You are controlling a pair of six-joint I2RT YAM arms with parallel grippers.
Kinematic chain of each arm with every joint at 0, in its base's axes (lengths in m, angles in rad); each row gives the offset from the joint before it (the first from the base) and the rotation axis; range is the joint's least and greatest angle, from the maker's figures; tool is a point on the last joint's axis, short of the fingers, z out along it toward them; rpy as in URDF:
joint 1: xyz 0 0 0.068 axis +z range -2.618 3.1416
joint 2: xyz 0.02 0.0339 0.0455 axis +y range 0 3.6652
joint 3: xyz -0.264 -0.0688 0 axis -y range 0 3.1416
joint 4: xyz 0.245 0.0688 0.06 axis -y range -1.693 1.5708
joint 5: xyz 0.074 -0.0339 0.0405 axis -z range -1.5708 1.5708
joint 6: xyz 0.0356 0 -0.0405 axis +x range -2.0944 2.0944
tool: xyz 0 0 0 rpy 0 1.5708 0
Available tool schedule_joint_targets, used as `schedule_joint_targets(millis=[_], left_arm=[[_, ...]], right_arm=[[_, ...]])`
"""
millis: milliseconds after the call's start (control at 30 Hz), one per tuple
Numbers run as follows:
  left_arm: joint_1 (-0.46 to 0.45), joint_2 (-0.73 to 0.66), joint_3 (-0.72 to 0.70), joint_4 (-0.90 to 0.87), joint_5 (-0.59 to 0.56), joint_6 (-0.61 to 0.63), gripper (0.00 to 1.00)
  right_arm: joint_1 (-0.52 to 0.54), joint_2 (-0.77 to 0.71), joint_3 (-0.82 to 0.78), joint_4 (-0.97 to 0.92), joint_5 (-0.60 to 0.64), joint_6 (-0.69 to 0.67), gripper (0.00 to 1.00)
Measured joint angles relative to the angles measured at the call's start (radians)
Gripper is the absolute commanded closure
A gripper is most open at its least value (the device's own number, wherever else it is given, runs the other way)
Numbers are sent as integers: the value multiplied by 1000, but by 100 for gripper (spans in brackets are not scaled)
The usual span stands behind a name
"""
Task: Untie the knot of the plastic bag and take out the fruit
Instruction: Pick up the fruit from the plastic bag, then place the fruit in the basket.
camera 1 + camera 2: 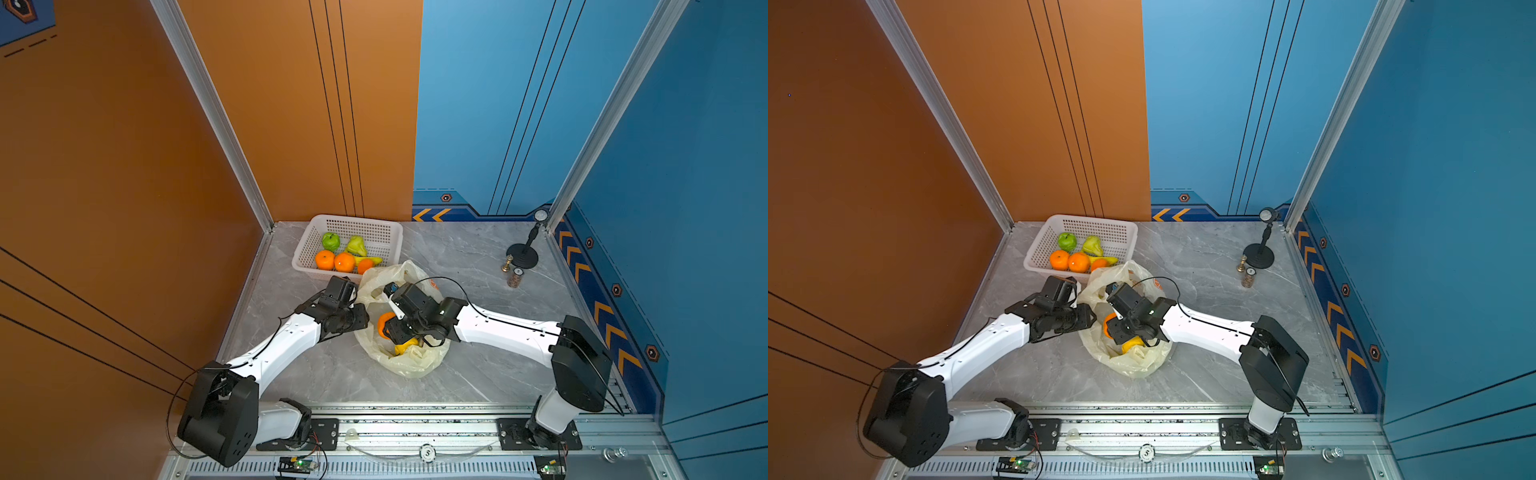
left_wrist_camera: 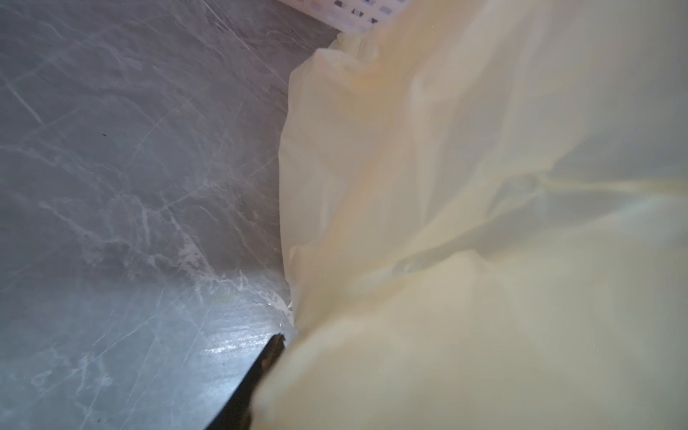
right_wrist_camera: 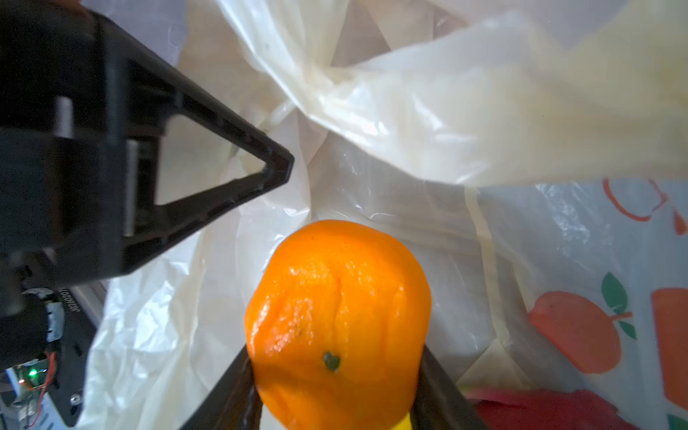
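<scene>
While the bag (image 1: 411, 363) lies open by the part-filled basket (image 1: 305, 249), no knot in sight, the right gripper (image 3: 335, 353) pinches an orange (image 3: 338, 298) at its mouth, a yellow fruit (image 1: 405, 347) and a red fruit (image 3: 551, 409) remain inside, and the left gripper (image 1: 357, 293) sits at the rim, grip not discernible.

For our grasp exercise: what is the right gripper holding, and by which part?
An orange: the right gripper pinches it by its two opposite sides.
</scene>
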Motion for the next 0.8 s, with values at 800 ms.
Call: schedule_joint_targets(millis=[800], left_arm=[[41,-245,-2,37,42,173,39]], right_arm=[[-157,-190,-8,184,-238,233,47]])
